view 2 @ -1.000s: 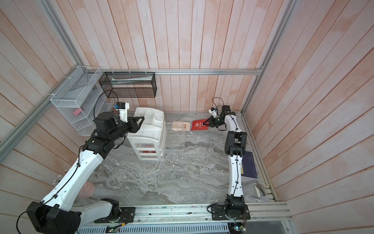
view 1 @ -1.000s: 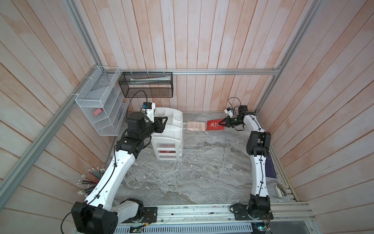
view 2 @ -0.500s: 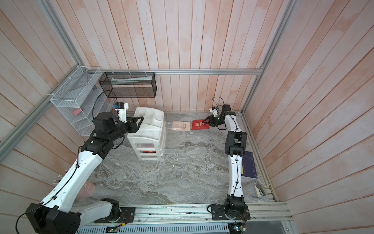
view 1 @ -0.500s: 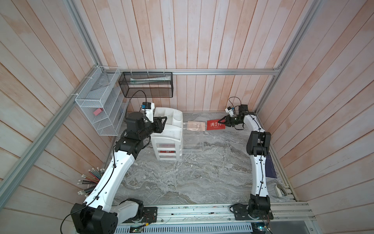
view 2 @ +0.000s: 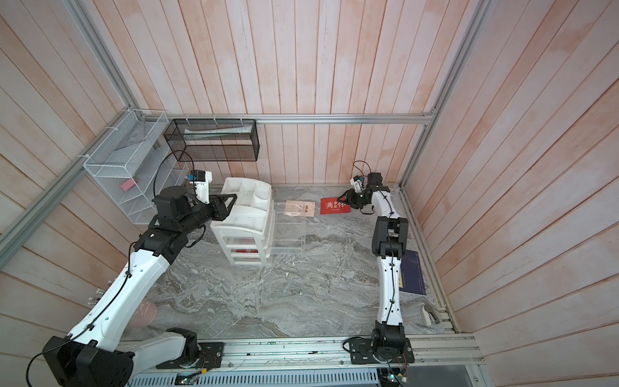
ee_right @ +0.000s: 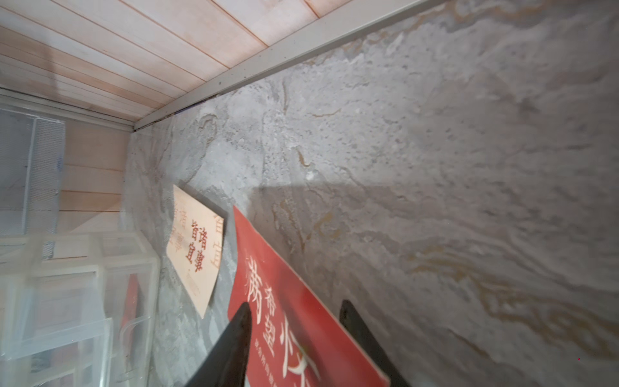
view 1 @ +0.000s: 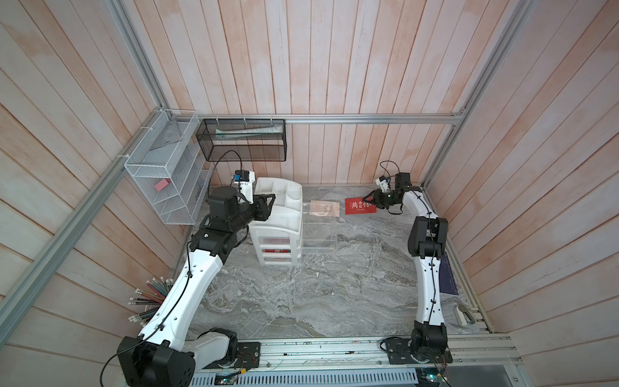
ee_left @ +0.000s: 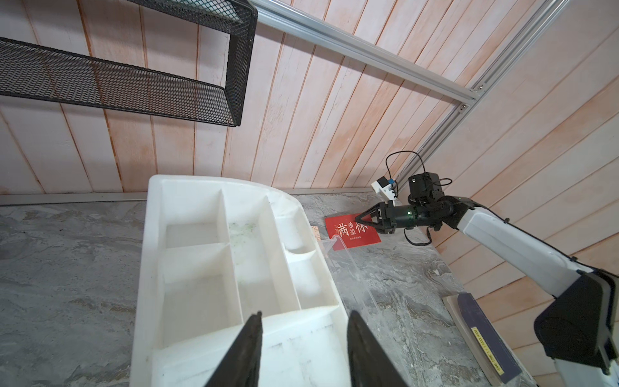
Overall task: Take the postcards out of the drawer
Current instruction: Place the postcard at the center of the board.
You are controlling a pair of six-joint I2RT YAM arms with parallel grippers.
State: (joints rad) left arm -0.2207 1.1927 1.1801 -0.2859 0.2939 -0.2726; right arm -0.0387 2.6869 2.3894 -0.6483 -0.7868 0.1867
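ok so reading the top views with the back wall as 12 o'clock: the red postcard [view 1: 360,206] is tilted, with one edge raised off the grey marble-look table [view 1: 318,301] at about 1 o'clock, outside the drawers. It's a thin bright red rectangle. It has two big white Chinese characters with two small ones stacked between them, plus a fine line of tiny white print below that's too small to read. The right gripper [ee_right: 294,303] sits at the card's 3 o'clock edge with its jaws spread apart. One black finger is over the red face and the other is at the card's rim, and they aren't pinching it

Just at 9 o'clock of that card is the beige postcard [view 1: 323,210], pale peachy beige with dark reddish characters in columns. It lines up with the pulled-out clear drawer [view 1: 335,219] of the white drawer unit [view 1: 283,222], which stands at roughly 11 o'clock. I honestly can't tell if the card is in that drawer or on the table under it. The two cards are close but apart

A red strip [view 1: 277,250] shows through the clear front of a lower drawer in the unit. It looks like another red card, but too little shows to say more

The left gripper [ee_left: 304,313] is over the unit's top tray [ee_left: 147,268] on its 9 o'clock side, jaws apart and gripping nothing. I can't tell if the tips touch the plastic

There's also a navy booklet [ee_left: 482,328] with a yellow label at the table's 3 o'clock edge
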